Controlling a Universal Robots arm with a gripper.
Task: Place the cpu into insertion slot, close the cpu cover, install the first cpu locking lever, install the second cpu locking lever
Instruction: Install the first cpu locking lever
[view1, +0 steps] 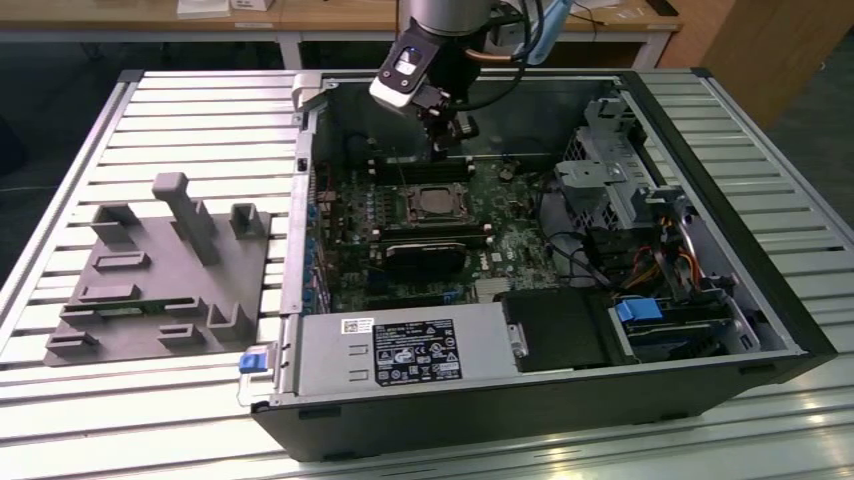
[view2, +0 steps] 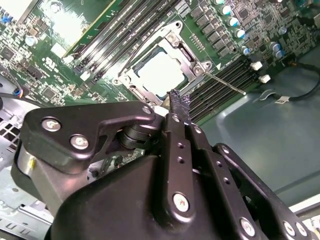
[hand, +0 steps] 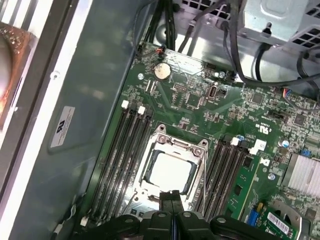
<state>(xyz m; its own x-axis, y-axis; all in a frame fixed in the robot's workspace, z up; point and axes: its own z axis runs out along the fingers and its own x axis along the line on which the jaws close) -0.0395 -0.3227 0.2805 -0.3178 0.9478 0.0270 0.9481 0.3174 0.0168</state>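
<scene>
cpu (hand: 170, 171) under cpu cover (hand: 176, 146), near gripper (hand: 172, 195)

The matte black metal gripper (view2: 176, 96) is built of rounded linkage plates fastened with silvery screws, with two narrow fingers (view2: 175, 135). The arm's grey cylindrical wrist (view1: 451, 15) carries a white-and-black camera box (view1: 404, 72) and looping blue and black cables (view1: 554, 28).
</scene>
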